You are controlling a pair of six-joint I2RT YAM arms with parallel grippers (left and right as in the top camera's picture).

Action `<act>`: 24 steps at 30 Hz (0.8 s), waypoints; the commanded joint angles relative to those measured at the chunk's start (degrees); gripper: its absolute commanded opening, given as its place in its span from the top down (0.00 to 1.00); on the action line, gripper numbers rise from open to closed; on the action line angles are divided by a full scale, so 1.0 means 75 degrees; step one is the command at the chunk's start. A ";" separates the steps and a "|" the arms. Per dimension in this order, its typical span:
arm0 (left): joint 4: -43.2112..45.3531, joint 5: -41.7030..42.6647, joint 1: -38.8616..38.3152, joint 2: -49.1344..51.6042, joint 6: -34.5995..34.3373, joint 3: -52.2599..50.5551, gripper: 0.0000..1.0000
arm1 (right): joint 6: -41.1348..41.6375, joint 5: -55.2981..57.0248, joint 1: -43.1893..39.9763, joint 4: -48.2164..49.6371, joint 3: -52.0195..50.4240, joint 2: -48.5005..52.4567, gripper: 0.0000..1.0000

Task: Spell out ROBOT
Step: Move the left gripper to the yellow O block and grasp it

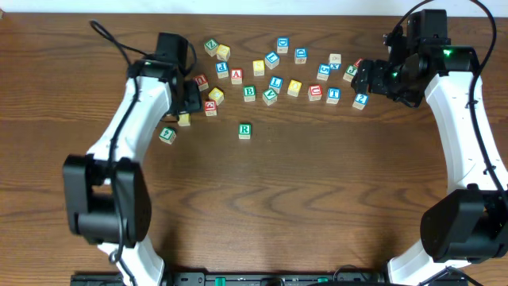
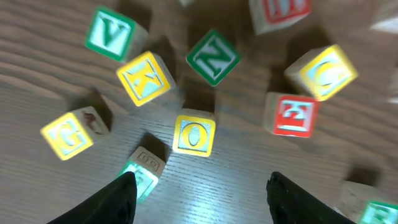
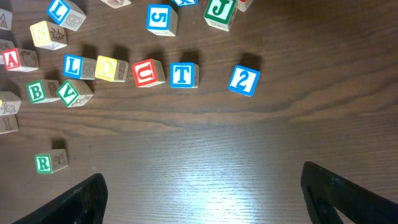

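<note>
Overhead: dark wood-grain table (image 1: 317,206); R cube (image 1: 244,130) apart.

Scattered across wooden bench (image 3: 217,162): red A cube (image 3: 11,59), green V cube (image 3: 68,93), red U cube (image 3: 145,73), blue 2 cube (image 3: 243,80) standing apart.

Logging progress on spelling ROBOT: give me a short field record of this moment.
set apart: green-printed wooden R cube, alone, nearer the robot than the cluster of lettered cubes
left gripper: open, empty, yellow wooden O cube just ahead of it
right gripper: open, empty
in cluster: green-printed B cube, blue-printed T cube
</note>
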 commanded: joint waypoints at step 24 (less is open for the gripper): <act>0.0583 -0.0315 0.0026 0.1460 0.0417 0.0140 0.51 | 0.0085 0.0090 0.0038 -0.0055 0.0125 0.0070 0.06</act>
